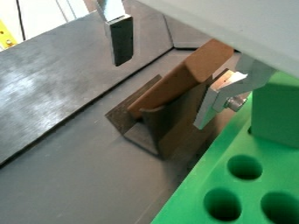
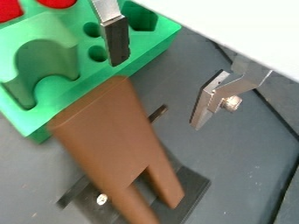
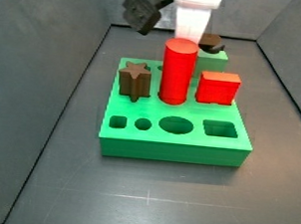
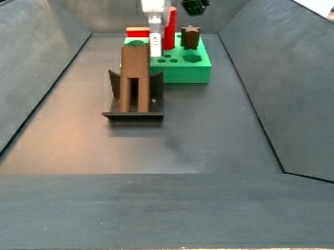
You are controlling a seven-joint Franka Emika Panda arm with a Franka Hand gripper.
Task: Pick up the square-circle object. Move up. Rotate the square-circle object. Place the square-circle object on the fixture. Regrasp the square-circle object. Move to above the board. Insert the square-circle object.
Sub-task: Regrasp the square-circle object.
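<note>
The square-circle object point(image 4: 136, 66) is a long brown peg leaning upright in the fixture point(image 4: 131, 105), a dark L-shaped bracket on a base plate. Both wrist views show the peg point(image 1: 184, 80) point(image 2: 111, 144) resting in the bracket point(image 1: 138, 121) point(image 2: 190, 187). My gripper point(image 4: 162, 39) hangs open a little above the peg, toward the board point(image 4: 187, 66). Nothing sits between its fingers point(image 1: 121, 39) point(image 2: 214, 98), and neither touches the peg. In a side view the gripper point(image 3: 188, 30) is behind the red cylinder point(image 3: 180, 72), and the peg's top point(image 3: 209, 40) peeks out beside it.
The bright green board point(image 3: 177, 145) carries a red cylinder, a red cube point(image 3: 219, 88) and a brown star peg point(image 3: 133, 80), with open holes point(image 1: 243, 166) along one edge. A green arch block point(image 2: 35, 63) stands on it near the fixture. Sloped grey walls point(image 4: 53, 68) ring the floor.
</note>
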